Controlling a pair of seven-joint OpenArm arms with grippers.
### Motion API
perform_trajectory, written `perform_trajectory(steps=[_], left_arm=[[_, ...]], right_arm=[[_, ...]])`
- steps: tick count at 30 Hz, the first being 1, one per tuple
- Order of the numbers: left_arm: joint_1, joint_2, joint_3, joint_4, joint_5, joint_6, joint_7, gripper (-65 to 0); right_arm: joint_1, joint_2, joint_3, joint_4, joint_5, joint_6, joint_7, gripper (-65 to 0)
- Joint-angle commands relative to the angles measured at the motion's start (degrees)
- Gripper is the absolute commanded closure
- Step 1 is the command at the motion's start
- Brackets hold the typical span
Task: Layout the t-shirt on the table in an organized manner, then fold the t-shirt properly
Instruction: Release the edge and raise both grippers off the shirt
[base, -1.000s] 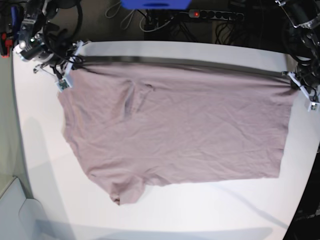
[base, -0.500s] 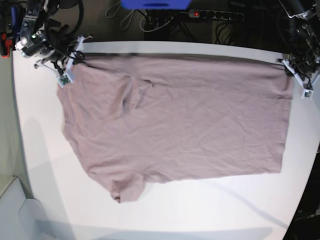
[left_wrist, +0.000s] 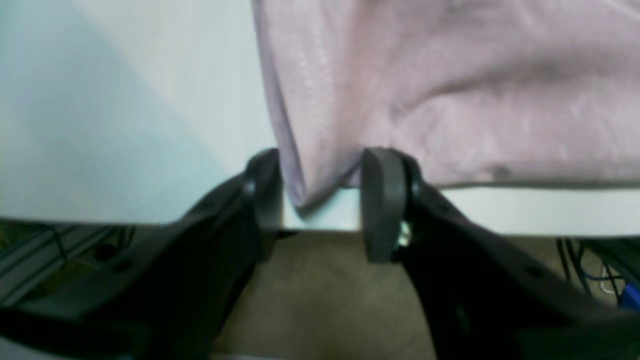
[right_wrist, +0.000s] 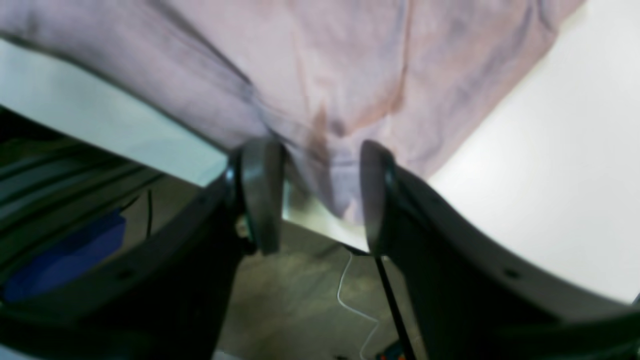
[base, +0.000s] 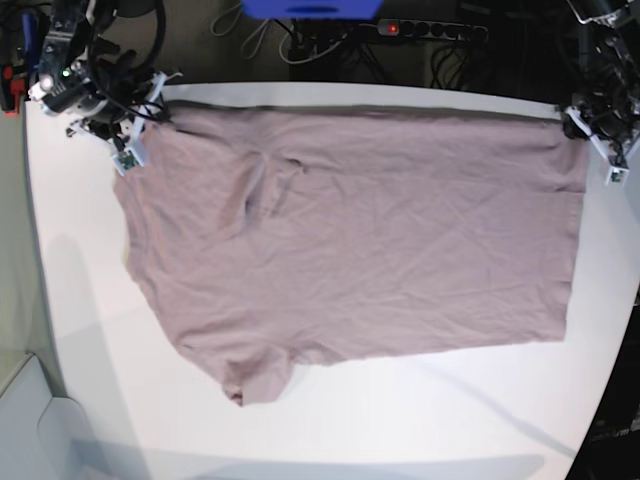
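White counter (base: 90, 330) is carrying the mauve t-shirt (base: 350, 235) spread flat along its far edge, both end effectors, left (left_wrist: 320, 200) and right (right_wrist: 320, 195), standing parted with cloth corners lying loose between them, so they should be backing straight off without snagging fabric, cables and a power strip (base: 430, 30) crowding behind

Two arms, mostly black. Left gripper (left_wrist: 320, 205): two thick black fingers (left_wrist: 382, 200) with flat grey pads, small shiny screw near base of one. Right gripper (right_wrist: 320, 195): same shape, dark rounded fingers (right_wrist: 260, 192), small brass-coloured screw low on one side. From base view: black cables looping around arms, white plastic pieces near tips, tiny green board at right gripper.
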Motion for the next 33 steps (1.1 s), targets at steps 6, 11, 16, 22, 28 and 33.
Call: perform_trajectory(steps=[6,11,16,22,28,33], left_arm=[[0.6,-1.2,-0.3,0.8,0.4,0.1,0.4,-26.2],[0.0,-2.6,-0.3,0.8,-0.1,0.1,4.6,-26.3],[-0.1,-2.7,-0.3,2.5,-0.2,0.1,4.9,-32.8],[-0.1,-1.9,-0.3,4.9,-0.2,0.1,5.0,-37.4],[-1.6,-0.8,-4.2,5.5,-0.2,0.1,5.4,-37.7],[-2.6,0.4,-9.4,5.6,-0.2,0.1,5.5,-49.4]], right_arm=[[-1.4,2.4,0.4,1.0,0.6,0.0,0.4,-26.5],[-2.1,3.9,0.5,1.0,0.6,0.0,0.9,-26.5],[0.4,4.1,6.0,1.0,0.4,0.0,0.8,-26.5],[5.1,4.0,12.1,1.0,0.4,0.0,0.5,-26.6],[10.9,3.6,12.0,0.9,0.4,0.0,0.4,-26.6],[17.1,2.7,9.0,0.6,0.4,0.0,0.4,-26.6]])
